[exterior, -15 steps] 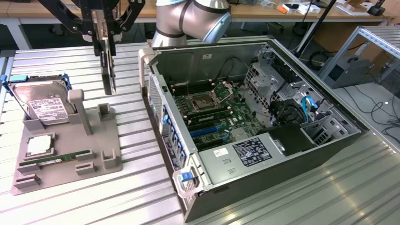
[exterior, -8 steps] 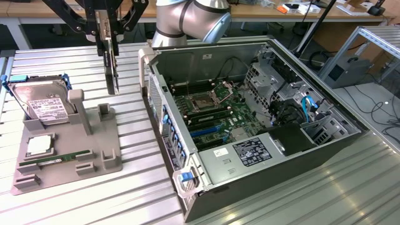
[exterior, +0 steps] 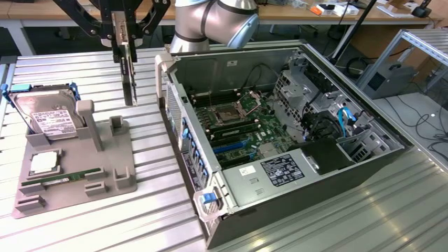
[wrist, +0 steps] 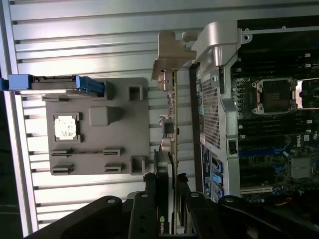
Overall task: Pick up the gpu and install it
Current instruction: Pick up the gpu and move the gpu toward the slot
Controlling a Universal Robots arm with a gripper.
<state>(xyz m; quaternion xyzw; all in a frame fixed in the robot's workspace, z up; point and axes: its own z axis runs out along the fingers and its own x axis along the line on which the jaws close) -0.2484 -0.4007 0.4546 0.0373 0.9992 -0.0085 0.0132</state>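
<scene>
The ribbed metal surface (exterior: 84,220) carries 2 large things. The open computer case (exterior: 210,68) sits on the exterior view's right and a grey parts tray (exterior: 112,157) on its left, with 1 hard drive (exterior: 52,118) standing in the tray. Between them, above the surface and touching neither, the gpu (exterior: 129,79) hangs edge-on with its metal bracket at the end away from the jaws. The jaws pinch the card's upper end. The pickup looks done and the carry is in hand. Installing, I judge, calls for clearing the case wall, then lining the card's connector edge up with a motherboard (exterior: 245,121) slot.
</scene>
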